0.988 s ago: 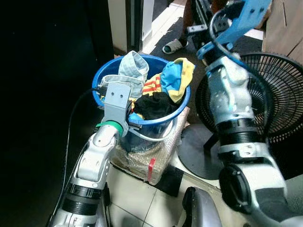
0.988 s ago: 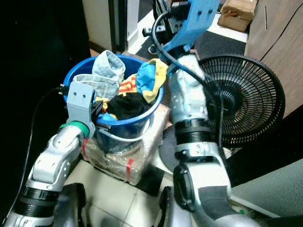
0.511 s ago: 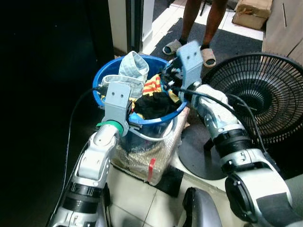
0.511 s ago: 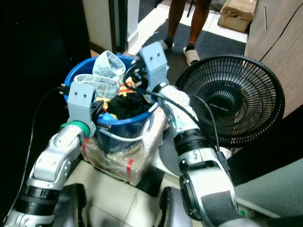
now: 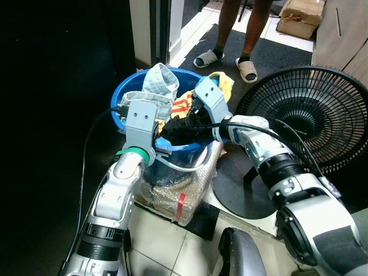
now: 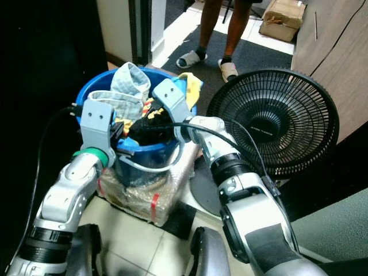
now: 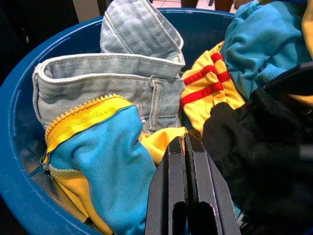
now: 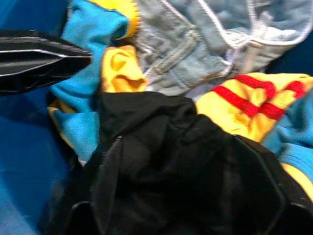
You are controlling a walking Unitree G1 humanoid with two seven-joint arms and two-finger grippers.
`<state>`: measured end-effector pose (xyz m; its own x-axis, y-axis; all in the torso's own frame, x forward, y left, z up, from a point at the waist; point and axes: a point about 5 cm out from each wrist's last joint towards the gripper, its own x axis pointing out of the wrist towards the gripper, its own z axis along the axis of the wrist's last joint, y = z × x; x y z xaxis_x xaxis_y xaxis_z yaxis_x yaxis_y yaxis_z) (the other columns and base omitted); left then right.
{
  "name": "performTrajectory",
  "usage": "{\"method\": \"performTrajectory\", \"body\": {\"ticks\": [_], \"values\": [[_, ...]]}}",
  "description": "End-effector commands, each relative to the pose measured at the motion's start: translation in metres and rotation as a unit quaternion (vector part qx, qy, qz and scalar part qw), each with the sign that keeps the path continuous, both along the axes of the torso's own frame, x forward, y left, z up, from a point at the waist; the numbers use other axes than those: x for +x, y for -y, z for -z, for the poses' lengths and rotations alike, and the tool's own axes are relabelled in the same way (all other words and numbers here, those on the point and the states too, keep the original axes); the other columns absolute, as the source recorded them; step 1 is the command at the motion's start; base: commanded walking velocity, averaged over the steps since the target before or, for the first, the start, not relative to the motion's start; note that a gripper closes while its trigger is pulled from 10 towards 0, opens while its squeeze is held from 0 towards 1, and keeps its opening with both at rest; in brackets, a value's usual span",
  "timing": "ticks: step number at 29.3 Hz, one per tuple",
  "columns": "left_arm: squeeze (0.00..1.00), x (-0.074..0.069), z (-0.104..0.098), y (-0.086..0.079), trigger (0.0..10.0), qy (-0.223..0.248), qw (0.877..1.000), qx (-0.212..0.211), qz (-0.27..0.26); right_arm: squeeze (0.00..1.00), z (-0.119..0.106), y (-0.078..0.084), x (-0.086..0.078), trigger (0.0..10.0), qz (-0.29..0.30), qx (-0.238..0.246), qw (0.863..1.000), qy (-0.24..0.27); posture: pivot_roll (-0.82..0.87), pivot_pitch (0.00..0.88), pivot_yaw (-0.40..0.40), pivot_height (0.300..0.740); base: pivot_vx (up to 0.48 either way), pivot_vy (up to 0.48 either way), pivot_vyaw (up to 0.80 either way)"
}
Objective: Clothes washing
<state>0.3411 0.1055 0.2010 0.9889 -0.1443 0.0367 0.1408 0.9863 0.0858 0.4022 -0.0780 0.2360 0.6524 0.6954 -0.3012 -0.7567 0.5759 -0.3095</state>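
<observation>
Once raised, right hand (image 5: 192, 118) reaches into bucket (image 5: 123, 95).

A lived-in home: tiled floor (image 5: 167, 241), floor fan (image 5: 310, 118), laundry bucket (image 5: 123, 95) (a sandalled person (image 5: 241, 34) nearby).

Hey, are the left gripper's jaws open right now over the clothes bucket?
No, the left gripper has its two black jaws pressed together, above the blue and yellow garment in the blue bucket.
</observation>
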Motion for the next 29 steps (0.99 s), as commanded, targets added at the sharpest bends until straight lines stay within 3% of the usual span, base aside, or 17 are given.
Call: {"method": "performTrajectory", "body": {"ticks": [1, 3, 4, 5, 9, 13, 18, 19, 21, 22, 23, 25, 29], "values": [[0.00, -0.003, 0.046, -0.003, 10.0, -0.101, 0.995, 0.013, -0.010, 1.00, -0.002, -0.001, 0.000, 10.0, -0.014, -0.018, 1.000, -0.013, 0.10, 0.195, -0.079, 0.491, 0.000, 0.000, 0.00], [0.00, -0.003, 0.046, -0.003, 10.0, -0.101, 0.995, 0.013, -0.010, 1.00, -0.002, -0.001, 0.000, 10.0, -0.014, -0.018, 1.000, -0.013, 0.10, 0.195, -0.079, 0.491, 0.000, 0.000, 0.00], [0.00, -0.004, 0.047, -0.003, 10.0, -0.101, 0.995, 0.011, -0.012, 0.67, -0.001, 0.001, -0.001, 10.0, -0.027, -0.050, 0.998, -0.020, 0.10, 0.199, -0.087, 0.491, 0.000, 0.000, 0.00], [0.00, -0.004, 0.048, -0.003, 10.0, -0.102, 0.995, 0.010, -0.013, 0.00, 0.003, 0.005, -0.001, 10.0, -0.022, -0.051, 0.998, -0.030, 0.10, 0.199, -0.087, 0.491, 0.000, 0.000, 0.00], [0.00, -0.005, 0.048, -0.004, 10.0, -0.103, 0.995, 0.010, -0.014, 0.00, 0.016, 0.007, -0.002, 10.0, -0.013, -0.045, 0.997, -0.056, 0.10, 0.203, -0.082, 0.491, 0.000, 0.000, 0.00], [0.00, -0.004, 0.047, -0.004, 10.0, -0.102, 0.995, 0.013, -0.013, 0.00, 0.046, 0.003, -0.008, 10.0, -0.009, -0.034, 0.994, -0.102, 0.11, 0.210, -0.076, 0.491, 0.000, 0.000, 0.00], [0.00, -0.006, 0.048, -0.005, 10.0, -0.103, 0.994, 0.016, -0.013, 0.00, 0.058, 0.003, -0.009, 10.0, 0.019, -0.030, 0.995, -0.097, 0.12, 0.219, -0.068, 0.491, 0.000, 0.000, 0.00], [0.00, -0.006, 0.048, -0.006, 10.0, -0.104, 0.994, 0.017, -0.013, 0.00, 0.060, 0.004, -0.008, 4.0, 0.037, -0.022, 0.995, -0.090, 0.14, 0.224, -0.062, 0.491, 0.000, 0.000, 0.00], [0.00, -0.006, 0.048, -0.006, 10.0, -0.104, 0.994, 0.017, -0.013, 0.00, 0.060, 0.004, -0.008, 4.0, 0.037, -0.022, 0.995, -0.090, 0.14, 0.224, -0.062, 0.491, 0.000, 0.000, 0.00], [0.00, -0.007, 0.048, -0.006, 10.0, -0.104, 0.994, 0.018, -0.013, 0.00, 0.061, 0.005, -0.007, 2.6, 0.052, -0.014, 0.995, -0.086, 0.14, 0.224, -0.062, 0.491, 0.000, 0.000, 0.00], [0.00, -0.007, 0.048, -0.006, 10.0, -0.104, 0.994, 0.018, -0.013, 0.00, 0.061, 0.005, -0.007, 2.6, 0.052, -0.014, 0.995, -0.086, 0.14, 0.224, -0.062, 0.491, 0.000, 0.000, 0.00], [0.00, -0.007, 0.048, -0.007, 10.0, -0.105, 0.994, 0.019, -0.014, 0.00, 0.062, 0.005, -0.006, 0.0, 0.072, 0.008, 0.994, -0.084, 0.15, 0.223, -0.057, 0.491, 0.000, 0.000, 0.00], [0.00, -0.006, 0.048, -0.008, 10.0, -0.105, 0.994, 0.021, -0.014, 0.00, 0.064, 0.005, -0.005, 0.0, 0.089, 0.040, 0.991, -0.091, 0.15, 0.220, -0.052, 0.491, 0.000, 0.000, 0.00]]}}
